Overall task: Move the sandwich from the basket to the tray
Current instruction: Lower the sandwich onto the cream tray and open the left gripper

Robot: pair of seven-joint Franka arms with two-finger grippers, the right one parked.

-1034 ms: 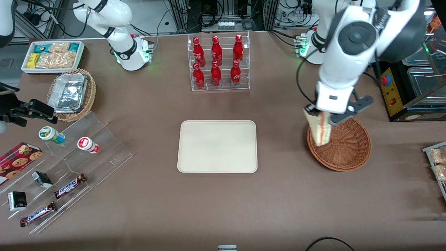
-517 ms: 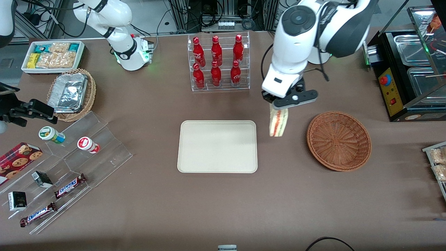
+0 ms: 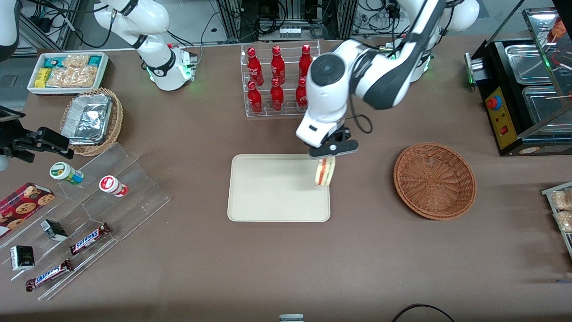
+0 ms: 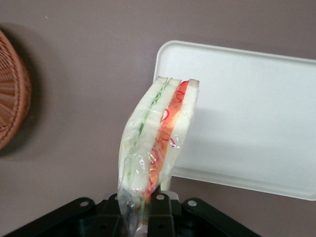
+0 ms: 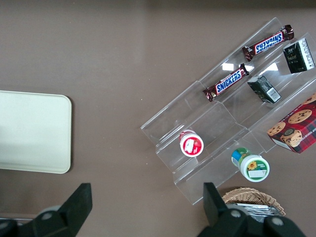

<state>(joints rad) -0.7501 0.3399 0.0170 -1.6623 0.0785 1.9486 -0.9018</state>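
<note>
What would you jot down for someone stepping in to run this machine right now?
Gripper: shut on the sandwich, hanging it above the tray's edge toward the basket.
Sandwich: wrapped in clear film, gripped at one end, not touching the tray.
Basket: empty, on the table toward the working arm's end.
Done: sandwich lifted out and carried to the tray.
Left: move a bit farther over the tray, lower, open, withdraw.

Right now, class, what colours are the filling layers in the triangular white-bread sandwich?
Red-orange and green, clearest in the left wrist view, where the gripper holds the wrapped sandwich.
</note>
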